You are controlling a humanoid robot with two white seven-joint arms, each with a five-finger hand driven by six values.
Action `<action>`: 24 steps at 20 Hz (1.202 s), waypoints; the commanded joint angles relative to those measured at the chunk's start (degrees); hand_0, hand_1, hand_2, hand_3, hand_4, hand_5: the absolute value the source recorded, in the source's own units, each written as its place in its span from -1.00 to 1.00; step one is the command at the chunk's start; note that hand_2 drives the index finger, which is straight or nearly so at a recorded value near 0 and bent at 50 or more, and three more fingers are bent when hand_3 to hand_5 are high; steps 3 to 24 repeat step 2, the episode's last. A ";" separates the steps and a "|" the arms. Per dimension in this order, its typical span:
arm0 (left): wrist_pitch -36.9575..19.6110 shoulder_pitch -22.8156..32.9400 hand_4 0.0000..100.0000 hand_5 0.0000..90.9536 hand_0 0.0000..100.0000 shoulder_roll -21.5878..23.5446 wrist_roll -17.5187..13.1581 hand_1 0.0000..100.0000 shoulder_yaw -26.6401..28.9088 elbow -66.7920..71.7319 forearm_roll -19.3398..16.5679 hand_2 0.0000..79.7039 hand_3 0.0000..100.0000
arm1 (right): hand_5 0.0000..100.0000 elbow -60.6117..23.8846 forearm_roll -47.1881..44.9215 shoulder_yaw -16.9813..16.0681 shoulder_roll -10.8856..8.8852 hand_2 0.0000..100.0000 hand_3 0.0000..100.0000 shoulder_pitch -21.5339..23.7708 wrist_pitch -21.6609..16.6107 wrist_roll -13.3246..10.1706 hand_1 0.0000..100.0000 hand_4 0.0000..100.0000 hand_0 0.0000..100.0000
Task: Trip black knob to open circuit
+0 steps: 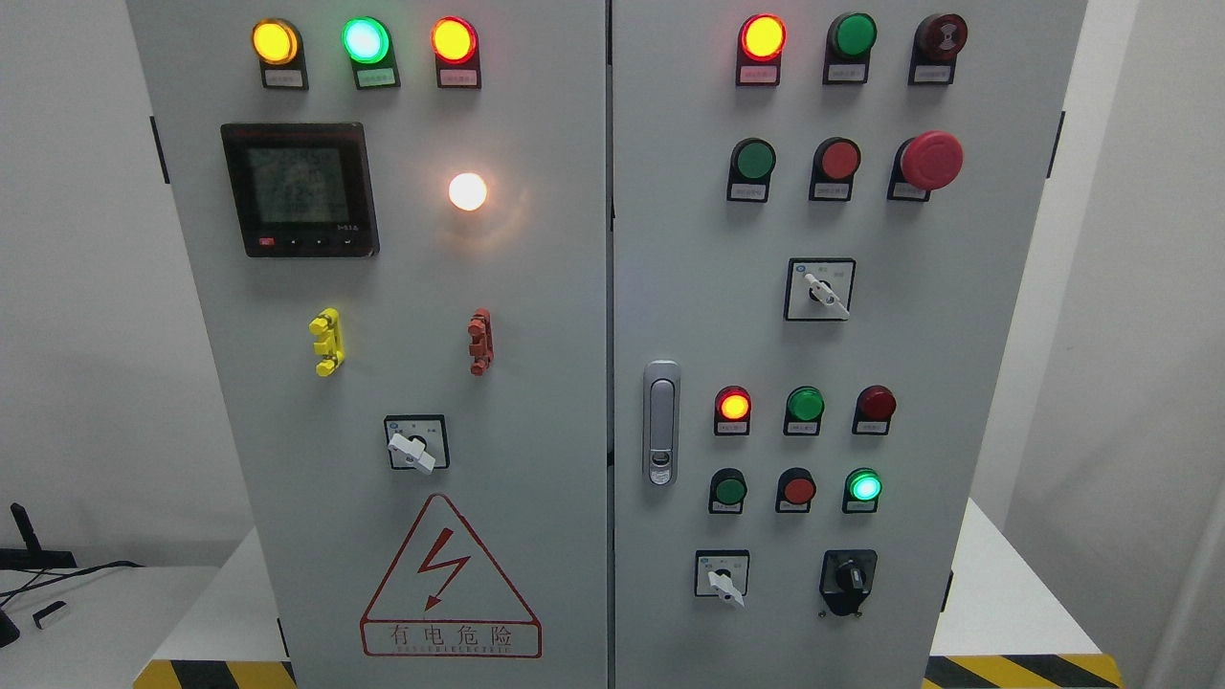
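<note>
Item: black knob, rotary selector on a black plate, at 5 o'clock on the right cabinet door, right of a white selector. Likely rigid, spring-detented, smooth plastic; pinch its raised bar across the flats. Neither hand is in view, state unknown.

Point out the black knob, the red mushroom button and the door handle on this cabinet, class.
black knob (848, 577), head view, on the knob's centre grip.
red mushroom button (931, 160), head view, on its round red cap.
door handle (661, 421), head view, on the middle of the silver lever.
</note>
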 commanded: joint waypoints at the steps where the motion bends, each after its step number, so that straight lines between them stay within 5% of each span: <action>1: 0.02 0.00 -1.00 -1.00 -0.76 -0.05 -0.05 -0.22 0.00 0.03 -1.76 -1.00 -1.00 | -1.00 -0.82 -1.84 0.69 -2.09 -1.00 -0.90 0.20 0.03 0.00 -0.96 -0.98 -0.76; 24: 0.02 0.00 -1.00 -1.00 -0.76 -0.05 -0.05 -0.22 0.00 0.03 -1.76 -1.00 -1.00 | -1.00 -0.82 -1.84 0.61 -2.17 -1.00 -0.89 0.20 0.03 0.00 -0.96 -0.97 -0.76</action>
